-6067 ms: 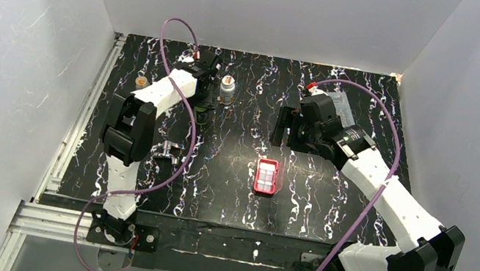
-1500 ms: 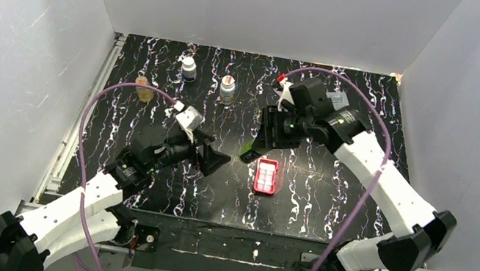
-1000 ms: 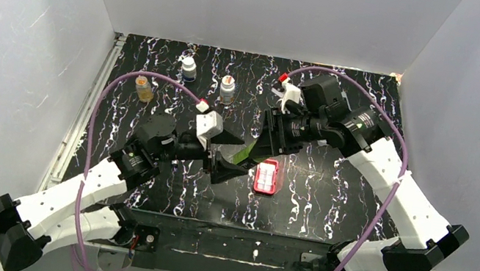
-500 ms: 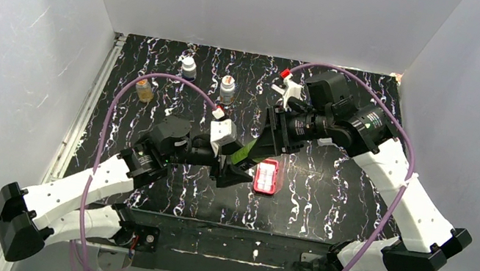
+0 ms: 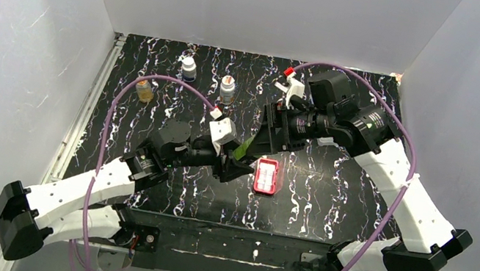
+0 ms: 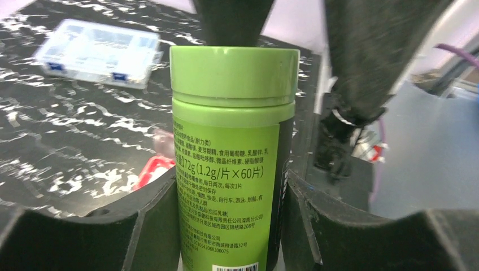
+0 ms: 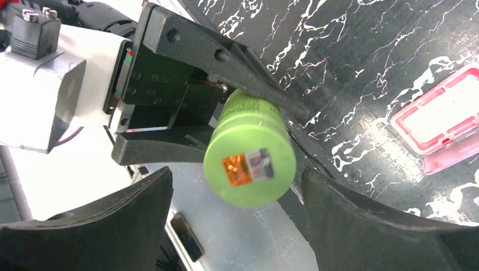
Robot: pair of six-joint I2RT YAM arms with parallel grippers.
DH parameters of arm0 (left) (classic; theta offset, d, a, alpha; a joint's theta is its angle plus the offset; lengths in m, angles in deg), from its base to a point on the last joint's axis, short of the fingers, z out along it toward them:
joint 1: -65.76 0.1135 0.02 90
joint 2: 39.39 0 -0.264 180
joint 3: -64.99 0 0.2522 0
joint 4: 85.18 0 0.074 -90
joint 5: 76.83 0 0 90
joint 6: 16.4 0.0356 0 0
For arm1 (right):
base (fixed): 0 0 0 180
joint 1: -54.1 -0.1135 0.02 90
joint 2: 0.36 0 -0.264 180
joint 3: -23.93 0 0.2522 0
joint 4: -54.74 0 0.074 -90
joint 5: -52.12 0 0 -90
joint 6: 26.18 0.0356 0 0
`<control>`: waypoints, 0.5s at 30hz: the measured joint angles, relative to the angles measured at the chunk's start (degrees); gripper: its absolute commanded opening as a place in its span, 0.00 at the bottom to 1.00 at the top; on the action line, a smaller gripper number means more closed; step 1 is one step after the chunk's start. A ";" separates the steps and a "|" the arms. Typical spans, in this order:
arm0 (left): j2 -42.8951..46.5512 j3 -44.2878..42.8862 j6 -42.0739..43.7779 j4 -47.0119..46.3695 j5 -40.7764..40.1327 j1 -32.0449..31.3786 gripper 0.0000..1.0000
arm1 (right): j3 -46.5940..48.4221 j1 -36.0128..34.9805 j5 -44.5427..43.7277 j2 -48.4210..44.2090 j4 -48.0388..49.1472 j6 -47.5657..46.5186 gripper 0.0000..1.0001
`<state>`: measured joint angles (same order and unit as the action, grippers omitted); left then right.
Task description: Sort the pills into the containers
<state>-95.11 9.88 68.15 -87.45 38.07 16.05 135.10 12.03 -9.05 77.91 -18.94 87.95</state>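
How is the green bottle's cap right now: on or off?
On. The left wrist view shows the cap seated squarely on the green bottle, no gap showing.

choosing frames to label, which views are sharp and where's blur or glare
Left wrist: green bottle sharp, label readable, clear box behind soft. Right wrist: bottle's sticker smeared, red pill case washed out. Top external: evenly lit, sharp.
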 measured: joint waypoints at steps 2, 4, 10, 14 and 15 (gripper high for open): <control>0.53 0.50 2.19 0.93 -3.87 -0.78 0.00 | 0.00 0.11 -0.28 -0.01 -0.01 0.31 0.88; 0.94 0.63 4.58 1.89 -7.39 -1.81 0.00 | 0.00 0.16 -0.24 -0.01 -0.03 0.84 0.86; 1.88 0.61 11.09 2.87 -14.02 -4.76 0.00 | 0.09 0.33 -0.27 0.61 -0.20 1.98 0.79; 1.90 0.61 13.12 3.13 -15.63 -5.61 0.00 | 0.33 0.57 -0.58 2.23 -0.15 2.85 0.69; 1.90 0.61 13.38 3.18 -15.90 -5.67 0.00 | 0.33 0.67 -0.63 2.57 -0.14 3.01 0.66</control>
<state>-93.21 10.50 81.52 -84.27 22.18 10.38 135.43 12.71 -9.68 80.47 -19.08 90.96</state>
